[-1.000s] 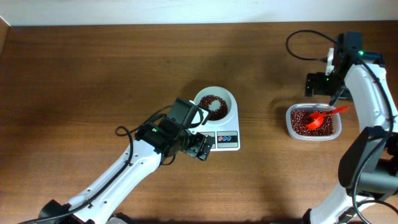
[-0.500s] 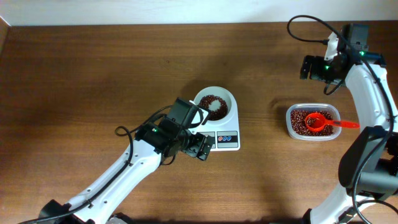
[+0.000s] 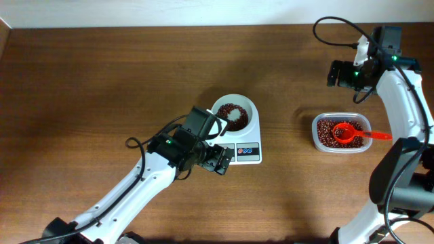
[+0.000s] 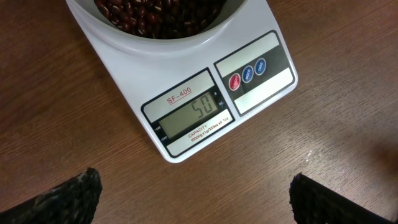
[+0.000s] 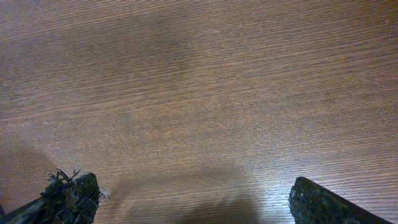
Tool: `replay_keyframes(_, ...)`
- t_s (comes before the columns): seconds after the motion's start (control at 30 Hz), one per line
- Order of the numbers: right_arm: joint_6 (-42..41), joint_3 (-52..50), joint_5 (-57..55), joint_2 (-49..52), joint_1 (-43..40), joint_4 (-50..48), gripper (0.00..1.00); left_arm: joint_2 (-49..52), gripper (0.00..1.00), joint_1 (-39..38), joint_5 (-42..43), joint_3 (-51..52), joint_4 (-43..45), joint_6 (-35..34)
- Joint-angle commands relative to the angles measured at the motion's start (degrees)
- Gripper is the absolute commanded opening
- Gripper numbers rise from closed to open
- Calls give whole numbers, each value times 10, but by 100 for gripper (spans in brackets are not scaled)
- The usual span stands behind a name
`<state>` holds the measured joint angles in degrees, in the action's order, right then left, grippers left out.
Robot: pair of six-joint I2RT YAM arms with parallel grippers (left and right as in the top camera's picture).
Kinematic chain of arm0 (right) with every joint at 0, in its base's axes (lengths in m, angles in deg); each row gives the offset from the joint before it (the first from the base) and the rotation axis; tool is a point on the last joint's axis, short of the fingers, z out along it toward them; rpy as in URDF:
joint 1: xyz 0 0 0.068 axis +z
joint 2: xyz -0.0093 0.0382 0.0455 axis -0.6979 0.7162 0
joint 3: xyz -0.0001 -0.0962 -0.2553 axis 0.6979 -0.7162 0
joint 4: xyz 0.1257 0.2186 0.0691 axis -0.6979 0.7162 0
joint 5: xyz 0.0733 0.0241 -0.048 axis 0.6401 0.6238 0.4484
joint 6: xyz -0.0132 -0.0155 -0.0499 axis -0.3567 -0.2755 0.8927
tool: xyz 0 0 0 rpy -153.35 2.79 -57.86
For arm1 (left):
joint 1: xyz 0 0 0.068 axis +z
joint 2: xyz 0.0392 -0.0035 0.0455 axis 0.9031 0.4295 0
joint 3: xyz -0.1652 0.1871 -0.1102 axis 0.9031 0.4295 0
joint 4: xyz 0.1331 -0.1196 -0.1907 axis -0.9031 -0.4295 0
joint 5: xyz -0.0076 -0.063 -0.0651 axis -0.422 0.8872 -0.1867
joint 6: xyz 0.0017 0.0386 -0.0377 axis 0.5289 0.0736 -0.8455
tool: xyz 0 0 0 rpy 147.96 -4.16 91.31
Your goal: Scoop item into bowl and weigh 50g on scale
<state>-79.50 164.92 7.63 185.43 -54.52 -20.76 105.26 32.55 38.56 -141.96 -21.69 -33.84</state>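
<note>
- beans (image 3: 232, 109) are sitting in the white bowl (image 3: 237, 122), which is on the scale (image 4: 193, 115), and the display reads 50
- left claw (image 4: 196, 199) is spread wide with nothing in it, just in front of the scale
- right claw (image 5: 193, 199) is wide too, holding nothing, over bare counter (image 5: 199, 93)
- red scoop (image 3: 349, 132) lies in the clear tub (image 3: 317, 139) with more beans
</note>
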Motion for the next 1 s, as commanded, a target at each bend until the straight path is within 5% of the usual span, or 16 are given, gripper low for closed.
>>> replay_keyframes(0.0,-6,3,9,-4,2,0,99,0,99,0,-2,2,1,9)
replay_keyframes(0.63,-6,3,9,-4,2,0,99,0,99,0,-17,2,-34,23)
replay_keyframes(0.7,-6,3,9,-4,2,0,99,-9,99,0,-57,2,-2,29)
replay_keyframes(0.8,-6,3,9,-4,2,0,99,-72,99,0,-201,2,160,29)
replay_keyframes(0.97,-6,3,9,-4,2,0,99,-193,99,1,-209,2,208,29)
